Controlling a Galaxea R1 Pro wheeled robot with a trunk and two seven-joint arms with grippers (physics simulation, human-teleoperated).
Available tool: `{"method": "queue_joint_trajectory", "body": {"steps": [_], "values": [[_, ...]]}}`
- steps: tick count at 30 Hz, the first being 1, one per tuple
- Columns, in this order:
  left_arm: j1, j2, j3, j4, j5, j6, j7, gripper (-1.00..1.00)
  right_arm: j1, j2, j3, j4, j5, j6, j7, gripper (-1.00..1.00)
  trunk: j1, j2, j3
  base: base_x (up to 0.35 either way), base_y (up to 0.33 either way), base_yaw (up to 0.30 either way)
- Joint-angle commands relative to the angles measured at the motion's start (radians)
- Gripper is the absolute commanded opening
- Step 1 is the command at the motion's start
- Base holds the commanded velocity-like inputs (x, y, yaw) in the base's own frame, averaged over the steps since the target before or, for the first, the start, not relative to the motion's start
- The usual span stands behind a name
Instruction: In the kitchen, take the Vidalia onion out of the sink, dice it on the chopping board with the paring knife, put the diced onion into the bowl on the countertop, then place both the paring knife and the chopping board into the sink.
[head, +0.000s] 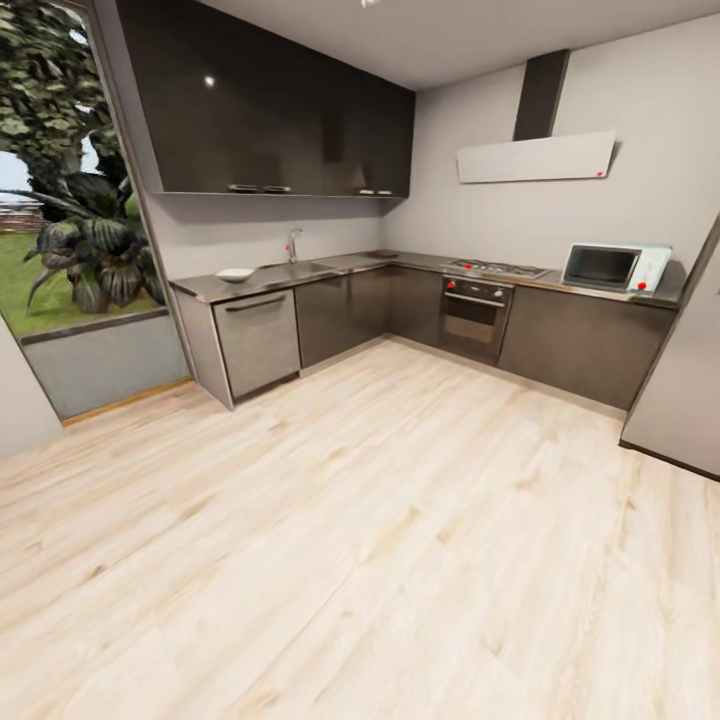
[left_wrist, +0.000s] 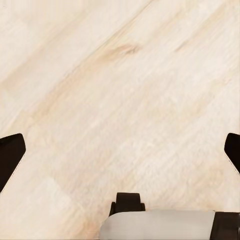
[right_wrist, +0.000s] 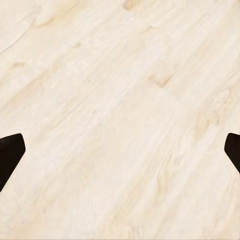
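Note:
Across the room in the head view runs the dark grey countertop (head: 300, 275) of the kitchen. The white bowl (head: 235, 274) sits near its left end. Right of the bowl lies the steel sink (head: 300, 269) with its curved chrome faucet (head: 293, 245). The onion, the chopping board and the paring knife are too far off to make out. My left gripper (left_wrist: 120, 155) is open, its dark fingertips (left_wrist: 10, 155) wide apart over bare wood floor. My right gripper (right_wrist: 120, 155) hangs open over the floor too, with nothing between its fingertips (right_wrist: 10, 155).
Pale wood floor (head: 380, 520) stretches between me and the L-shaped cabinets. An oven with a hob (head: 478, 300) stands in the right run, a microwave (head: 612, 268) beyond it. A tall grey unit (head: 690, 380) is at the right edge, a large window (head: 60, 200) at the left.

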Motion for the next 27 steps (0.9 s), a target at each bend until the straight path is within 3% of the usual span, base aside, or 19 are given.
{"method": "queue_joint_trajectory", "body": {"steps": [1, 27], "values": [[0.000, 0.000, 0.001, -0.001, 0.001, -0.001, 0.000, 1.00, 0.000, 0.000, 0.000, 0.001, 0.000, -0.003, -0.003, 1.00, 0.001, 0.000, -0.001, 0.318, 0.000, 0.000], [0.001, 0.000, 0.000, -0.001, 0.001, -0.001, 0.001, 1.00, 0.000, 0.000, 0.000, 0.001, 0.000, -0.003, -0.003, 1.00, 0.001, 0.000, -0.001, 0.318, 0.000, 0.000]]}}
